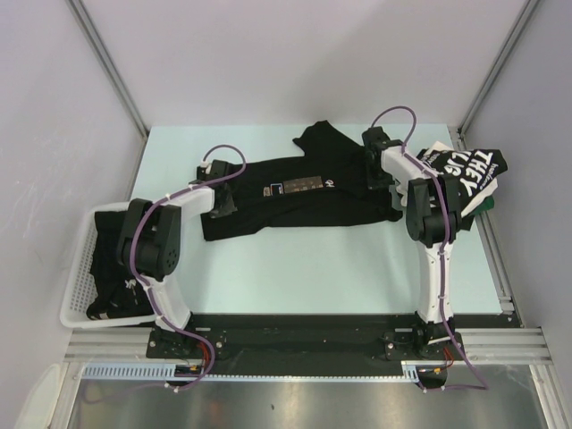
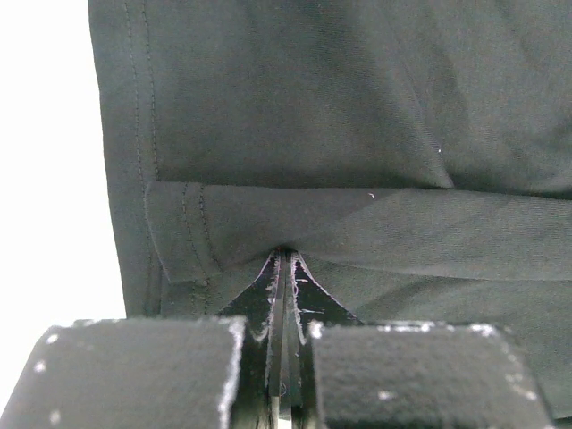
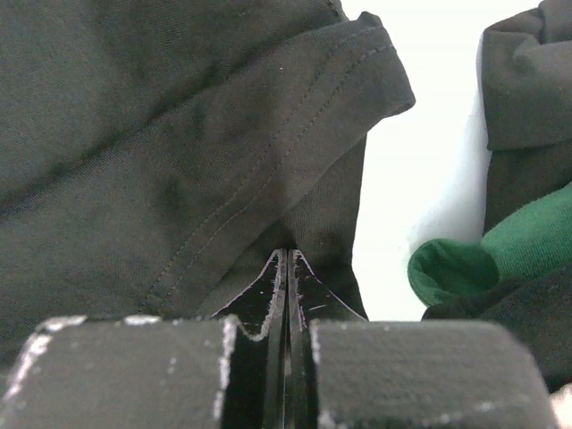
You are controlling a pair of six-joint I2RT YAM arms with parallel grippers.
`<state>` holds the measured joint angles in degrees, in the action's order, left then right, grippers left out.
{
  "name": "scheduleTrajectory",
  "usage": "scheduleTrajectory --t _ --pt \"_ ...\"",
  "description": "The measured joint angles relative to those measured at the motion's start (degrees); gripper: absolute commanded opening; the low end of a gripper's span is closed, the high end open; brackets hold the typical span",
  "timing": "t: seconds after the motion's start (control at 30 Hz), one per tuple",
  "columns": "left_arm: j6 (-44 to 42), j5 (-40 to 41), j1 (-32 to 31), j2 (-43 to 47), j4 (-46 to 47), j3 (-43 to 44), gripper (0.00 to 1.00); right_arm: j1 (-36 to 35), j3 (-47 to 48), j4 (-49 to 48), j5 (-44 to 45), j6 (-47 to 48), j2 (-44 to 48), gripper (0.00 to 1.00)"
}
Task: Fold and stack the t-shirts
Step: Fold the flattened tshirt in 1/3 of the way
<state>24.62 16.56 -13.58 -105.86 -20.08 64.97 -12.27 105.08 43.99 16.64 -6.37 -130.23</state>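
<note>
Closest in, the left gripper (image 2: pixel 284 257) is clenched on the hem of the black t-shirt (image 1: pixel 304 192), and the right gripper (image 3: pixel 284 257) on cloth below its sleeve. Each bite looks thin, perhaps a single layer, though the close views hide its depth. A pull could slip one end free and skew the fold. The shirt lies mid-way across the table (image 1: pixel 268 259), stretched between them as a long wrinkled band, small chest print up.
</note>
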Motion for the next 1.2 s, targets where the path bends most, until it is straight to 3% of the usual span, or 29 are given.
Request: scheduleTrajectory --t 0.47,0.83,1.2 --pt "4.6 0.0 0.6 4.7 -2.2 -5.2 0.00 0.4 -11.7 -5.3 -3.0 -2.7 7.3 0.00" --pt "4.5 1.3 5.5 12.4 -8.7 -11.9 0.00 0.9 -15.5 -3.6 -3.4 -2.6 9.9 0.00" --pt "2.8 1.6 6.8 13.1 -9.9 -11.8 0.00 1.2 -17.8 -2.6 -3.4 -2.6 11.6 0.00"
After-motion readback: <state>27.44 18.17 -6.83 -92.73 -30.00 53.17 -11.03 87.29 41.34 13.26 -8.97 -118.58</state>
